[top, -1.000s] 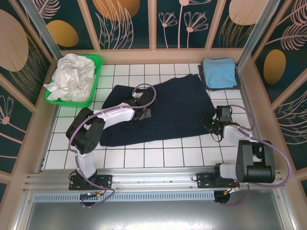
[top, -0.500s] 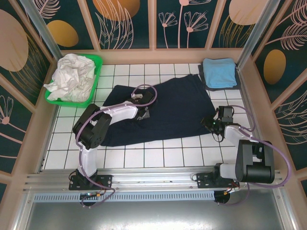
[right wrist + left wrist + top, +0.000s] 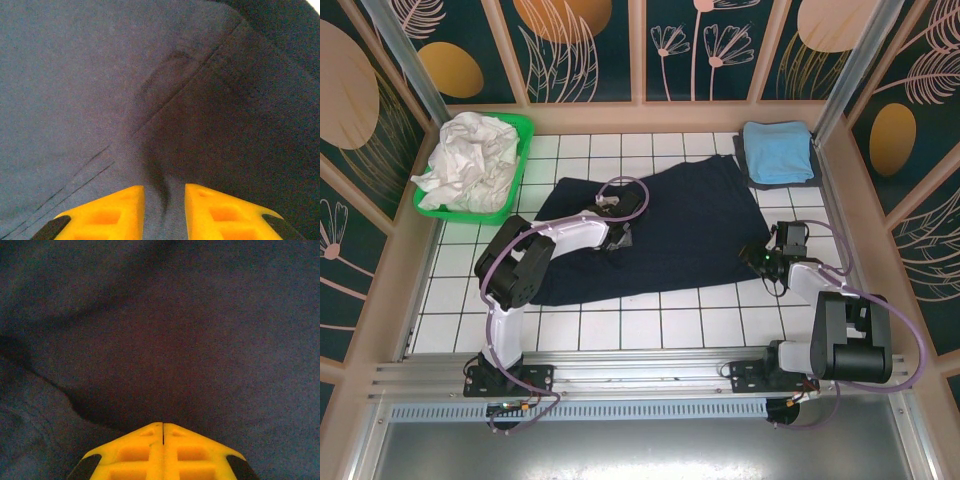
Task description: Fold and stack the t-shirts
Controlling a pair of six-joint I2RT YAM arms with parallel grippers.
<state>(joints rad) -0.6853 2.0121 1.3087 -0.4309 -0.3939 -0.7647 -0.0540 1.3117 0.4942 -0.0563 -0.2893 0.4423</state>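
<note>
Left fingers [image 3: 132, 455] clenched on navy t-shirt [image 3: 670, 225] middle, apparently no cloth held; right fingers [image 3: 112, 212] stand part open over its right edge. Risk: thin pinch slips, fold skews.

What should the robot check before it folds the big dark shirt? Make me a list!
1. Right gripper has cloth: not ok. A fold of the navy shirt runs up between its fingers, but they stand part open.
2. Left gripper has cloth: cannot tell. Its fingers are shut together over the shirt, and no cloth shows between them.
3. Shirt lies smooth: not ok. It has creases near the left gripper and lies askew.
4. Stack spot ready: ok. The blue shirt lies folded at the far right corner.
5. Basket out of the way: ok. It sits at the far left, apart from the navy shirt.
</note>
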